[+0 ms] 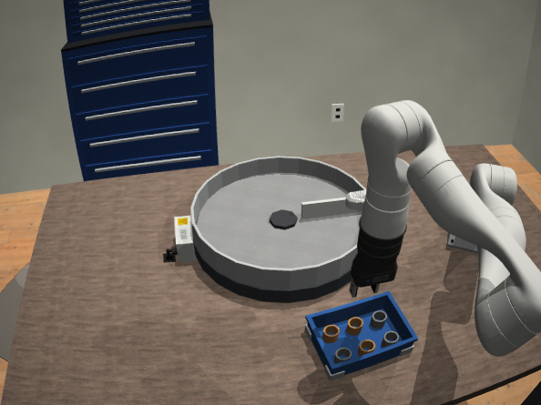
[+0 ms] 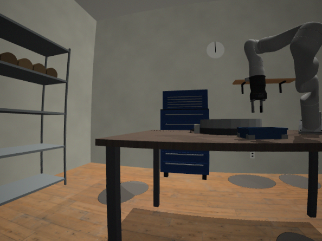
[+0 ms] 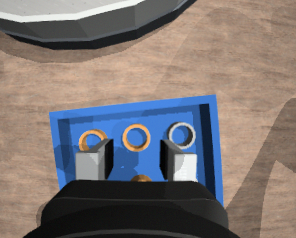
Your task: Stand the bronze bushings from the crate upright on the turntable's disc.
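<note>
My gripper [image 1: 364, 289] [image 2: 257, 110] [image 3: 136, 153] is open and empty, pointing down high above the back of the blue crate [image 1: 347, 305] [image 2: 262, 133] [image 3: 135, 107]. In the top view, two bronze bushings stand in the crate's back row, one at left [image 1: 331, 339] [image 3: 80, 142] and one in the middle [image 1: 355, 331] [image 3: 124, 137]. A third bronze bushing [image 1: 367, 351] [image 3: 141, 177] stands mid-front, mostly hidden in the wrist view. Steel bushings stand back right [image 1: 379, 325] [image 3: 170, 135], front right [image 1: 392, 343] and front left. The turntable's grey disc [image 1: 241, 245] bears a dark hub [image 1: 283, 219] and no bushings.
A raised wall [image 1: 278, 278] [image 2: 230, 123] rings the disc. A light grey bar [image 1: 323, 208] reaches over the disc from the right towards the hub. A small box with a yellow label [image 1: 182, 221] stands against the turntable's left side. The crate lies in front of the turntable.
</note>
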